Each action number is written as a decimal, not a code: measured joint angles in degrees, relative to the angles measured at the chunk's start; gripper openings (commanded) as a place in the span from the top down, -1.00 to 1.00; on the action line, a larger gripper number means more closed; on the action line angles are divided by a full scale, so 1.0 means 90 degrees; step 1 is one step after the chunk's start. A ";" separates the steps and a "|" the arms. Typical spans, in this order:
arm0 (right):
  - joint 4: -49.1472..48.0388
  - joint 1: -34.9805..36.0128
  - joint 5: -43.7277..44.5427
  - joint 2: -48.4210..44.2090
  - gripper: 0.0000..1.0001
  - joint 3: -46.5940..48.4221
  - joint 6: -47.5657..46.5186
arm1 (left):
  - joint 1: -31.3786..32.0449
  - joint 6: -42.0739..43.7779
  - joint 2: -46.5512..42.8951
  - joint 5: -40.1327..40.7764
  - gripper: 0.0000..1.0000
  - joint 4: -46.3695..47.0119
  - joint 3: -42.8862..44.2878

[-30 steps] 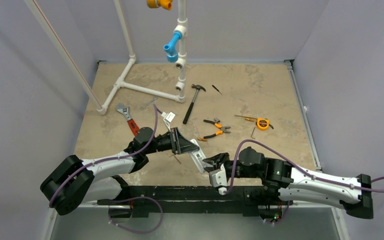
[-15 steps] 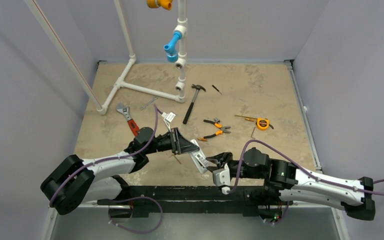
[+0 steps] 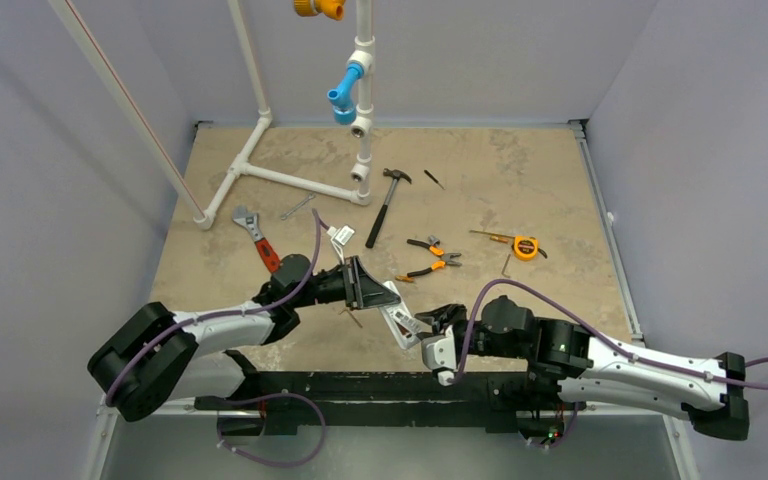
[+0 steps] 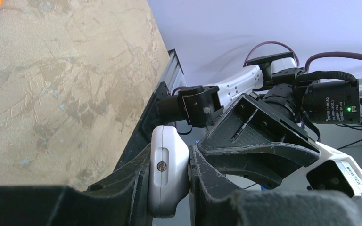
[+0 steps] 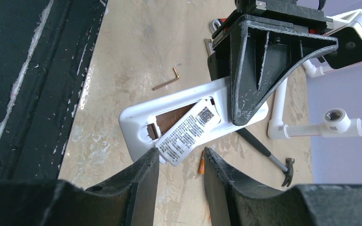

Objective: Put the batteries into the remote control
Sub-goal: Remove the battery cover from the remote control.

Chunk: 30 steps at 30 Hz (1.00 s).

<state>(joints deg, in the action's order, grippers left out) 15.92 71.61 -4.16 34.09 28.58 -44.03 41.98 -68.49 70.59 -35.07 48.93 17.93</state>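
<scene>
The right arm is drawing back a little from the remote control [image 5: 134, 123], and its fingers [image 5: 143, 181] are spreading wider than a second ago. They are now standing parted with nothing between them, their tips just short of the handset's near end. The left fingers [image 4: 207, 174] are staying clamped on the remote's far half, holding it tilted just above the surface [image 5: 136, 47] with its battery side turned to the right wrist camera.

The labelled cover [image 5: 188, 129] is lying crooked across the recess [image 5: 174, 115], its near corner almost touching one right fingertip and part of the dark cavity showing beside it. The right arm seems to be letting go after working on that cover, which looks loosened but not yet off.

The batteries are not showing clearly in any view, and whether any are sitting in the recess cannot be told. Loading is probably still waiting on the cover coming away.
</scene>
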 measured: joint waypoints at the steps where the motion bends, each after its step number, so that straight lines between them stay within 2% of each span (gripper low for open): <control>1: -0.0002 0.0002 0.0007 0.0005 0.20 0.0000 0.0010 | 0.0000 -0.0017 0.0046 -0.0010 1.00 0.0051 0.0000; 10: -0.0053 0.0000 0.0019 -0.0041 -0.05 0.0000 0.0058 | 0.0019 -0.0393 0.0624 -0.0131 1.00 0.0801 -0.0022; 18: -0.0049 0.0000 0.0010 -0.0165 -0.14 0.0000 0.0087 | 0.0024 -0.0675 0.0945 -0.0199 1.00 0.1440 -0.0109; 30: 0.0070 -0.0005 -0.0238 -0.0340 -0.16 0.0000 0.0403 | 0.0053 -0.0772 0.0952 -0.0199 1.00 0.1654 -0.0117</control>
<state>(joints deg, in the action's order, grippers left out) 16.56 71.57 -6.31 31.03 28.58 -40.40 42.46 -75.44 79.15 -36.86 63.81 16.88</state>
